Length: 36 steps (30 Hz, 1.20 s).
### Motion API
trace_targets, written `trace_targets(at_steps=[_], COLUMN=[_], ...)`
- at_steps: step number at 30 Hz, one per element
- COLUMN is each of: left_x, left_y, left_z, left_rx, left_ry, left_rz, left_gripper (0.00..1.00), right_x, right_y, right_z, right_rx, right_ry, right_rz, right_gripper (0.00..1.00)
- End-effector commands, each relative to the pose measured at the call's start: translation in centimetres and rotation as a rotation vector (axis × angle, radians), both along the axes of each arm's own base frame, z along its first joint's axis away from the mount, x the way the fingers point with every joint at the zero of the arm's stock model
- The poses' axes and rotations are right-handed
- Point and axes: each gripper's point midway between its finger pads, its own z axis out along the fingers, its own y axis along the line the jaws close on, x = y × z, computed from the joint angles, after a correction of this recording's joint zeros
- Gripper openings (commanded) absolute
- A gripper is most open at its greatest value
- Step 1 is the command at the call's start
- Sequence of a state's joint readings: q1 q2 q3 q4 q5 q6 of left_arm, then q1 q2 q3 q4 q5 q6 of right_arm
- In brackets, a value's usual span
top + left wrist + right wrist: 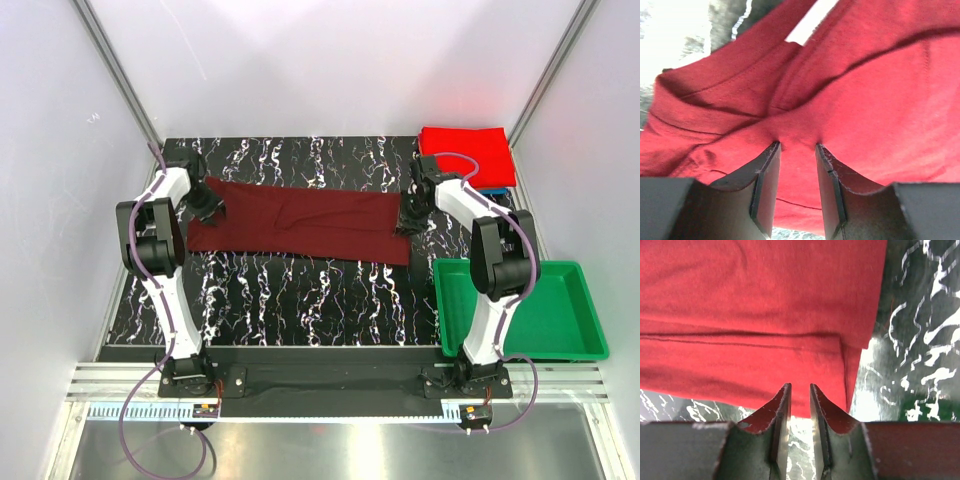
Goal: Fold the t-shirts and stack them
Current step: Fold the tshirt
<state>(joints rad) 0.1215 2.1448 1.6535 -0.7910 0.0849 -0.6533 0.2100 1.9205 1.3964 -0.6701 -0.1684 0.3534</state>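
On the bench [300,300], the left tool [207,205] sits at the 9 o'clock end of the maroon shirt [300,225]. The shirt lies stretched out in a long band across the middle of the bench, running from 9 to 3 o'clock. In the left wrist view this tool [797,146] is open over the shirt [855,100]. The cloth puckers into creases that run together at the tips of its fingers [767,170], and a seam curves off toward 10 o'clock.

The right tool [408,222] stands at the 3 o'clock end of the same shirt. In the right wrist view its jaws [800,386] are only a narrow slit apart. The edge of the cloth [755,315] lies just below the fingertips [782,405], with its corner toward 4 o'clock. I cannot tell whether any cloth is caught between them.

At 1 o'clock on the bench a folded red shirt [465,150] rests on a blue shirt [492,188], which shows only as a thin edge. A green tray [555,310] sits at 4 o'clock.
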Motion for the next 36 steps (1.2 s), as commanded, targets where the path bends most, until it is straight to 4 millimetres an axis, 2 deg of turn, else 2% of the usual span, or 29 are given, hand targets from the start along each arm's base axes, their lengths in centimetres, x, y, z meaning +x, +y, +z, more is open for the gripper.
trace_targets(at_steps=[1,7,10,18,31,36], left_x=[1.7,1.3,1.2,1.2,1.2,1.3], left_y=[-1.3,-0.6,-0.3,-0.2,-0.1,0.0], left_z=[3.8,3.6,3.1,3.0,3.2,3.3], left_rx=[-0.032,0.011,0.024,0.028,0.040,0.042], left_ry=[-0.125,-0.099,-0.077,-0.076,-0.076,-0.080], left_rz=[-0.042,-0.034,-0.030,-0.022,-0.031,-0.030], left_gripper=[0.40,0.40,0.40,0.40,0.40,0.40], right_x=[2.2,3.2,3.0,2.2,2.2,2.4], right_y=[0.0,-1.7,-2.4,-2.5,-2.5,-2.6], right_z=[1.2,1.4,1.0,0.1,-1.9,-1.9], right_rx=[-0.014,-0.067,-0.090,-0.084,-0.090,-0.092], right_ry=[-0.062,-0.068,-0.055,-0.028,0.017,0.012], right_rz=[0.044,0.025,0.028,0.036,0.012,-0.002], right_gripper=[0.29,0.29,0.30,0.31,0.33,0.33])
